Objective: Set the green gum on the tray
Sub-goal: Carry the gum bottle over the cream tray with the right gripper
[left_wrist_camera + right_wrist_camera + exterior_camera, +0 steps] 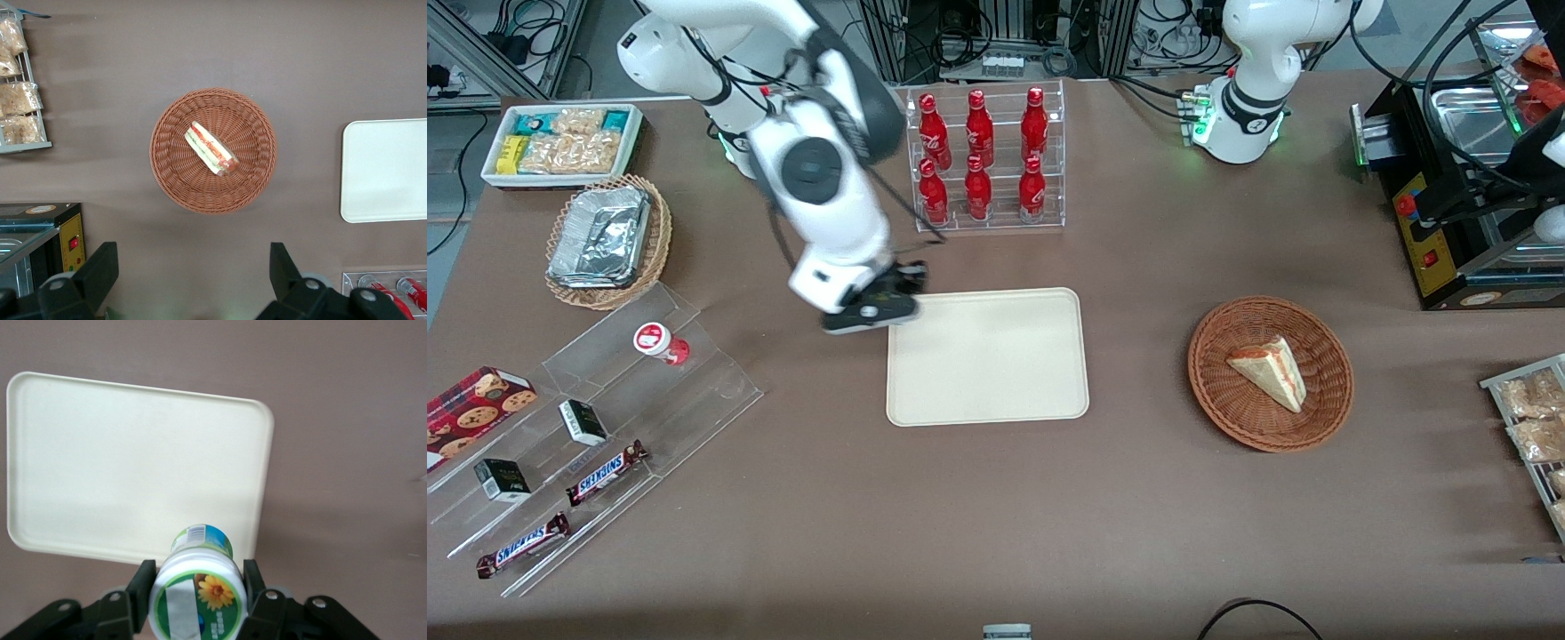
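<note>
The green gum (197, 590), a small white bottle with a green lid bearing a yellow flower, is held between the black fingers (141, 581) of my right gripper (198, 583), which is shut on it. The cream tray (133, 463) lies flat on the brown table below, and the bottle hangs over its rim. In the front view my gripper (885, 300) hovers over the tray (987, 360) at its working-arm end, at the corner farther from the camera. The gripper's body hides the gum there.
A red-lidded bottle (660, 342) stands on the clear stepped shelf (596, 418) with snack bars. A rack of red cola bottles (983, 160) stands farther from the camera than the tray. A wicker basket (1218, 391) with a sandwich sits toward the parked arm's end.
</note>
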